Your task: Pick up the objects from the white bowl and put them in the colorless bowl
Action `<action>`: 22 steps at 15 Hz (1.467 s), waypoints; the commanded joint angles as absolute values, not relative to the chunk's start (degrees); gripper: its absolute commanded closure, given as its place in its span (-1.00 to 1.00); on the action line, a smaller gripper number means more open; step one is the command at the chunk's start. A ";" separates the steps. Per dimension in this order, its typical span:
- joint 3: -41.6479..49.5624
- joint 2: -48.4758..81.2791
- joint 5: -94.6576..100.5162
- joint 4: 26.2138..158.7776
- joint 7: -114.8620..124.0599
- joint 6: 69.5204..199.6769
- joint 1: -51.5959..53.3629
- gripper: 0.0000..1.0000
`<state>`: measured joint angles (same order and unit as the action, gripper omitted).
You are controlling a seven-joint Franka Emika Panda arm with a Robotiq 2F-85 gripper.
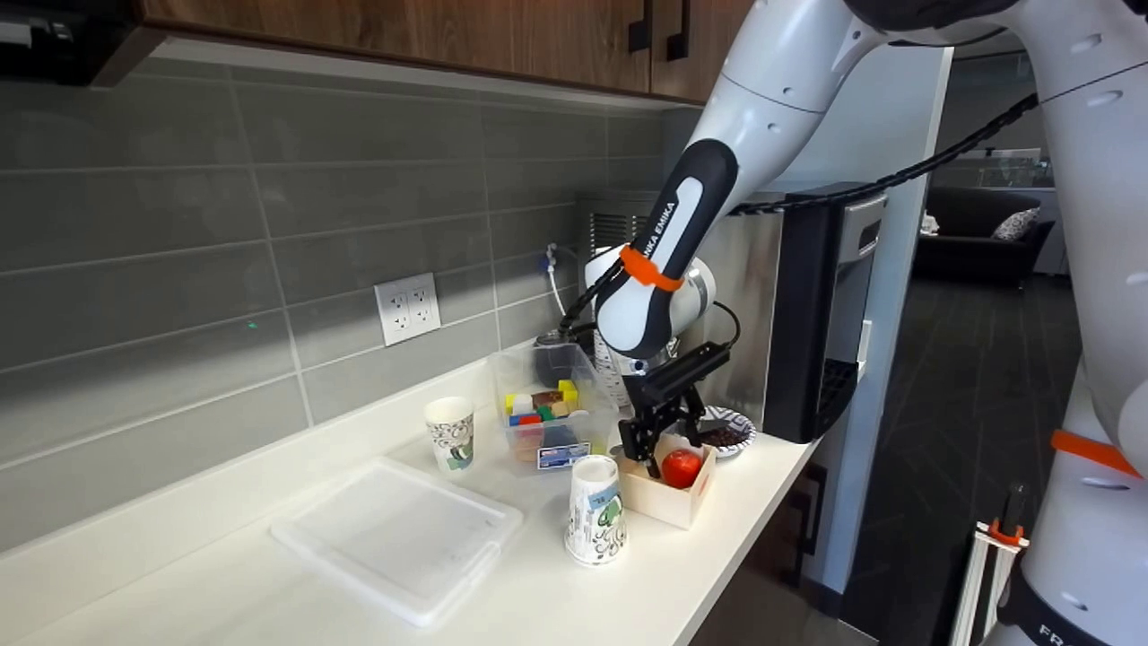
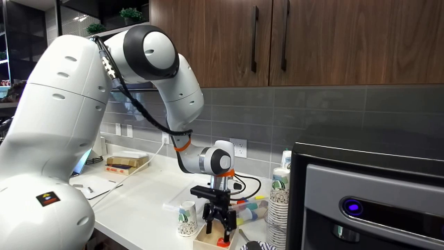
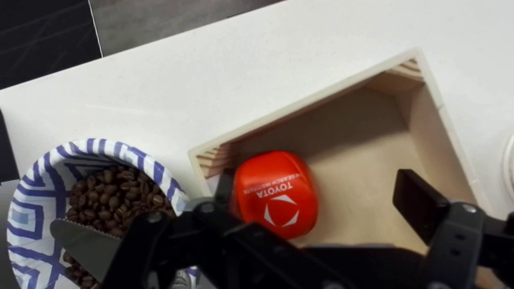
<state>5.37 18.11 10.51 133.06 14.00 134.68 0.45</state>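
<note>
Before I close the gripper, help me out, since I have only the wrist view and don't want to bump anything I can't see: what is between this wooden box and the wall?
Observer: A clear bin sits between the wooden box and the tiled wall.
Operator: Is it holding anything?
Observer: Yes, colored blocks, with yellow, red, green and blue among them.
Operator: And what is cut off at my right margin?
Observer: Most likely the patterned paper cup that stands, apparently upside down, beside the box in both exterior views.
</note>
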 commanded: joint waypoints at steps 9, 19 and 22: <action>6.57 19.89 14.11 133.40 18.23 134.13 1.80 -1.00; 7.08 20.26 16.47 134.80 18.60 136.79 2.55 0.44; 7.26 20.22 17.39 134.82 18.76 137.06 2.55 0.91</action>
<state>6.51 20.02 15.56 134.14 18.27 135.13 1.90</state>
